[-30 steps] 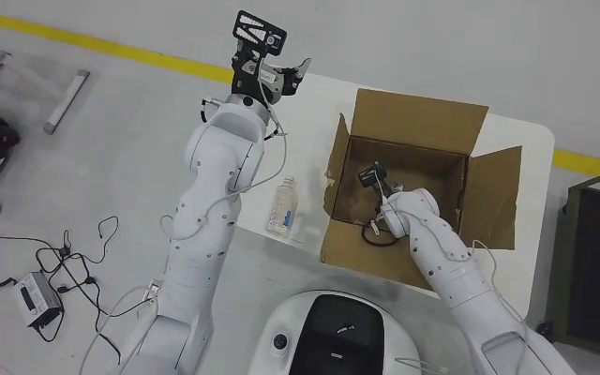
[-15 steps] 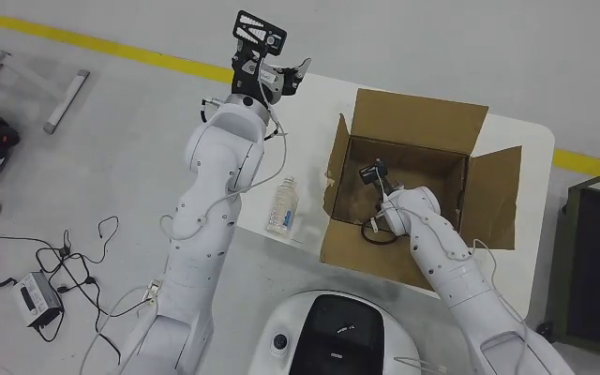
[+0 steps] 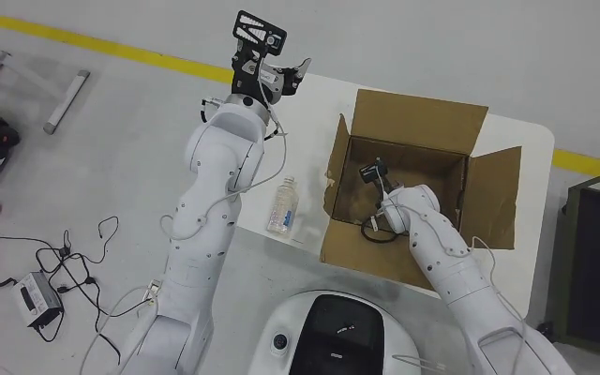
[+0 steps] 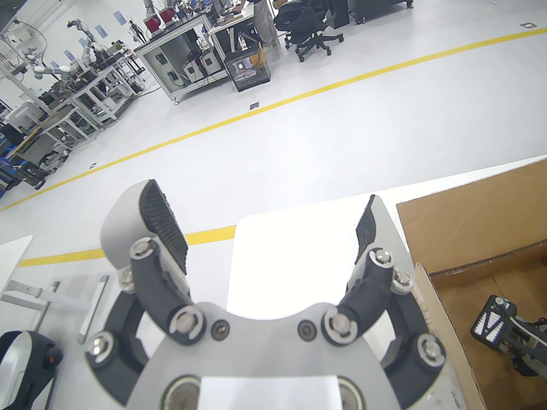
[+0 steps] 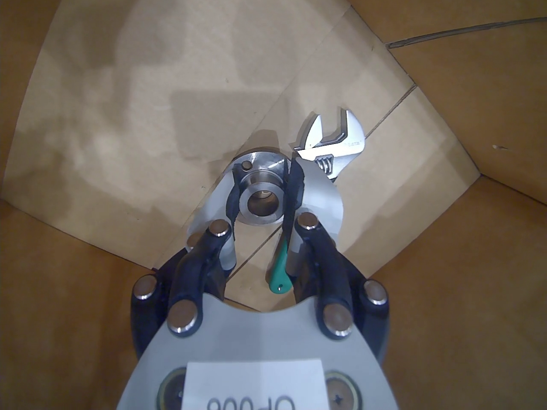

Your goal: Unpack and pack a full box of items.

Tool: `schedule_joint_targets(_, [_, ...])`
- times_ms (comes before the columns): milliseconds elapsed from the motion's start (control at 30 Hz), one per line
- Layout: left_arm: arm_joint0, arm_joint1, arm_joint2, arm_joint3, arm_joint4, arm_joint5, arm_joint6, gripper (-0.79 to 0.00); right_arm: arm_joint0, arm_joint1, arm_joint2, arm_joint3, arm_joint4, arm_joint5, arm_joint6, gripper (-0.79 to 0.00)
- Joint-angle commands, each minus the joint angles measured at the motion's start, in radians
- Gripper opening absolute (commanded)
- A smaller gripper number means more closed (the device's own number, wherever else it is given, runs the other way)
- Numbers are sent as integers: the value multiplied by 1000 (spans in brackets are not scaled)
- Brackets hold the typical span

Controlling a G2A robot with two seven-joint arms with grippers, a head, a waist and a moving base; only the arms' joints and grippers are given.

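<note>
An open cardboard box (image 3: 422, 108) stands on the white table (image 3: 314, 122). My right gripper (image 5: 263, 191) is down inside the box, shut on a round steel flanged bushing (image 5: 258, 204). I cannot tell whether the bushing rests on the box floor. Just beside it, an adjustable wrench (image 5: 331, 140) with a green handle (image 5: 278, 275) lies on the floor, partly hidden behind one finger. My left gripper (image 4: 260, 206) is open and holds nothing. It hangs over the table's far left corner, left of the box (image 4: 470, 215).
A clear plastic bottle (image 3: 283, 206) lies on the table near its left edge, left of the box. The box flaps stand out at the back and right (image 3: 495, 197). Cables and a power brick (image 3: 37, 298) lie on the floor at far left.
My right wrist has shifted slightly toward the box's far left side. The left arm has kept still.
</note>
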Motion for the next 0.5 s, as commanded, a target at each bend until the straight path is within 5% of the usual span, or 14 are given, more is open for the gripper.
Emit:
schedule_joint_targets(0, [0, 0, 0, 0, 0, 0, 0, 0, 1, -1, 0, 3, -2, -1, 1, -785])
schedule_joint_targets(467, [0, 0, 0, 0, 0, 0, 0, 0, -71, 20, 74, -209, -55, -2, 52, -785])
